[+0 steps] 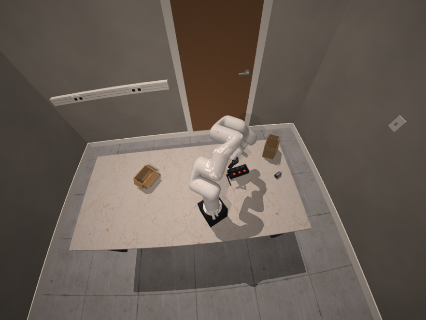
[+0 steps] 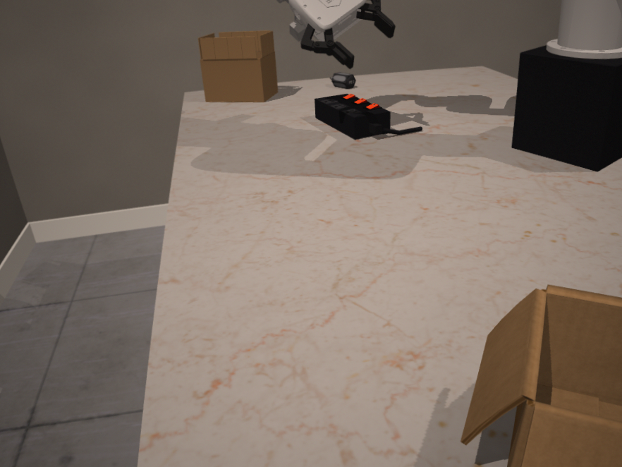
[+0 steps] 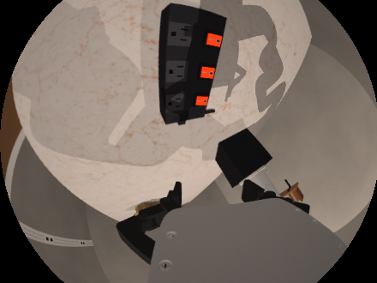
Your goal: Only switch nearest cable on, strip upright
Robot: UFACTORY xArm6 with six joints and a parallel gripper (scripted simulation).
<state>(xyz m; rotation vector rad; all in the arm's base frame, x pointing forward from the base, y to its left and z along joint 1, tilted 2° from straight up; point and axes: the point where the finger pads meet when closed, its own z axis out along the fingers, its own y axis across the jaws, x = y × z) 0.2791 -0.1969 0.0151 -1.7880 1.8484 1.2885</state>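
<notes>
A black power strip [image 2: 352, 116] lies right way up on the marble table, with three orange lit switches [image 2: 360, 101] along its top and a short black cable [image 2: 401, 131] at one end. It also shows in the overhead view [image 1: 237, 170] and in the wrist view [image 3: 188, 69], where three sockets sit beside the three orange switches [image 3: 207, 72]. My gripper [image 2: 351, 37] hangs open and empty in the air above and a little behind the strip, touching nothing.
An upright cardboard box [image 2: 237, 65] stands at the far table corner. A small dark grey object [image 2: 343, 80] lies behind the strip. An open cardboard box [image 2: 557, 381] sits at the near right. The arm's black base [image 2: 568, 105] stands to the right.
</notes>
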